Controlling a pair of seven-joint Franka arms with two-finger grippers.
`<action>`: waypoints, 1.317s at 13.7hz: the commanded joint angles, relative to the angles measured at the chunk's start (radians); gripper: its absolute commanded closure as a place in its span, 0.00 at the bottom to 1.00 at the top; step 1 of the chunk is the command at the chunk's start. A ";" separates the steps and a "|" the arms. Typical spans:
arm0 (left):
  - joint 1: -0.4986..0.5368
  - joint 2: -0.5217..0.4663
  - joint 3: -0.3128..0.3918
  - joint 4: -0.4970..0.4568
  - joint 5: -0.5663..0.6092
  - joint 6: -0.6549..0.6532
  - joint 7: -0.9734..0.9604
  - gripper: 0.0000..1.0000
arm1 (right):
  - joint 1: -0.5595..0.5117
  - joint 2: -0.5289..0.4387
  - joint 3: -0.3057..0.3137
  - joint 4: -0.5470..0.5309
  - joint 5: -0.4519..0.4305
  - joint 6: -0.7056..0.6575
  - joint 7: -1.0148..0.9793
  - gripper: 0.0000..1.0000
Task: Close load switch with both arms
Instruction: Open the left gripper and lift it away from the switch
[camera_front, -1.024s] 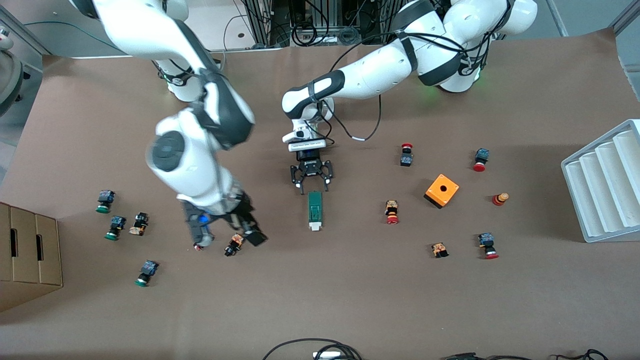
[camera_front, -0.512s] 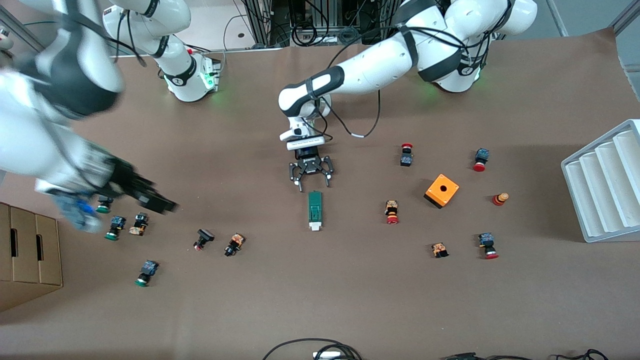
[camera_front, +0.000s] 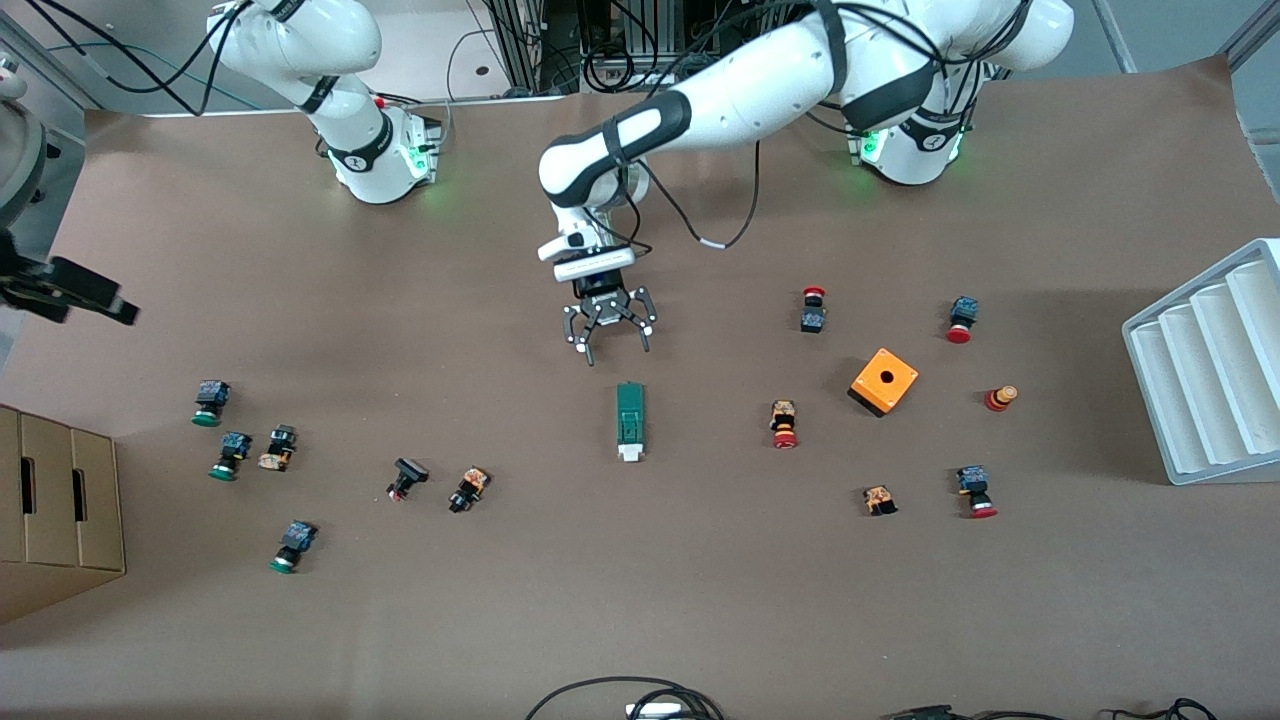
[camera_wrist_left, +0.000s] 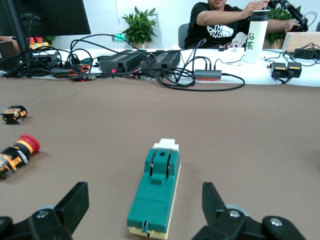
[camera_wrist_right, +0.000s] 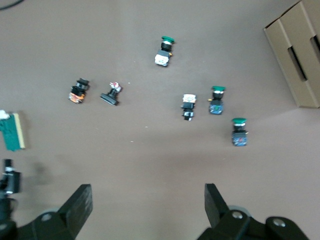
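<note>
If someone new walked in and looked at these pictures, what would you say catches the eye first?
Probably the left gripper, open and poised low over the table just past the green load switch, which lies alone mid-table. Next, the bright orange cube toward the left arm's end, ringed by red-capped push-buttons. The right gripper is up at the view's edge, open, above the green-capped buttons at its own end.

Left hand (camera_front: 609, 343) hanging open over surface (camera_front: 640, 600), close above load switch (camera_front: 629, 421). Right hand (camera_front: 70, 290) showing at right arm's end, fingers spread.
</note>
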 joint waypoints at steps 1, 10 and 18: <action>-0.023 -0.132 0.014 -0.014 -0.143 0.036 0.124 0.00 | 0.007 -0.001 0.002 -0.013 -0.027 0.032 -0.063 0.00; 0.005 -0.392 0.018 0.009 -0.467 0.112 0.475 0.00 | 0.013 0.019 0.005 0.057 -0.077 0.029 -0.097 0.00; 0.123 -0.582 0.020 0.036 -0.775 0.145 0.854 0.00 | 0.010 0.042 0.005 0.070 -0.077 0.078 -0.086 0.00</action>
